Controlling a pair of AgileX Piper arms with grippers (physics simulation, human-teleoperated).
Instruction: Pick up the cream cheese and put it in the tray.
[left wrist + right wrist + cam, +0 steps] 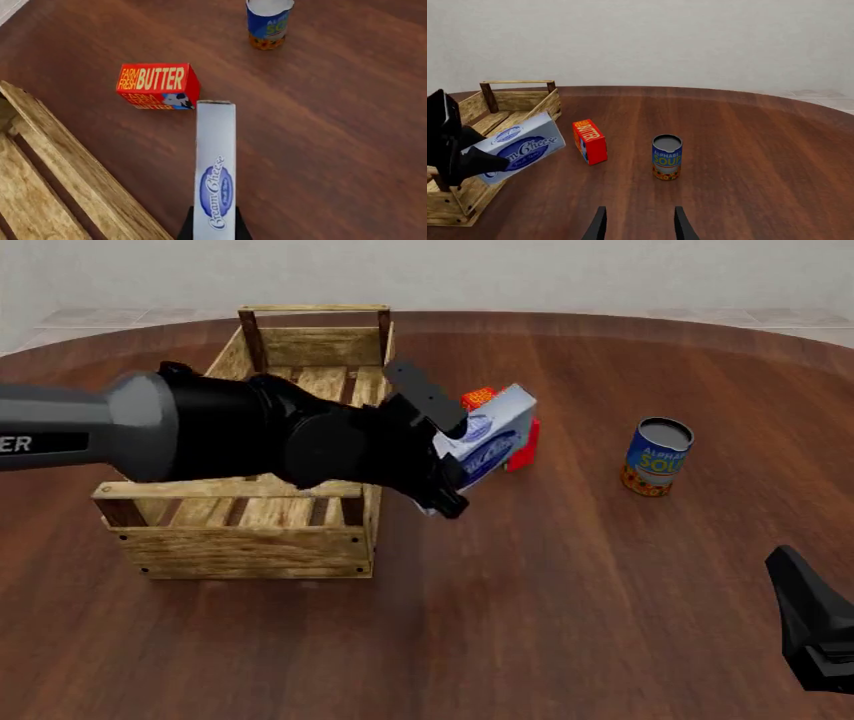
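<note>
My left gripper (443, 452) is shut on the cream cheese (489, 434), a white and pale-blue box with a dark blue oval logo. It holds the box tilted in the air, just right of the tray (234, 540), a light-wood slatted crate. In the left wrist view the box (215, 165) hangs edge-on over bare table, with the tray's slats (67, 175) beside it. The right wrist view shows the box (520, 147) at the tray's near corner (514, 100). My right gripper (639, 227) is open and empty, low at the near right of the table (814, 630).
A red-orange butter box (527, 445) stands just behind the held cream cheese; it also shows in the left wrist view (159, 85) and the right wrist view (590, 141). A blue soup can (658, 457) stands upright further right, near the right gripper's line of sight (667, 157).
</note>
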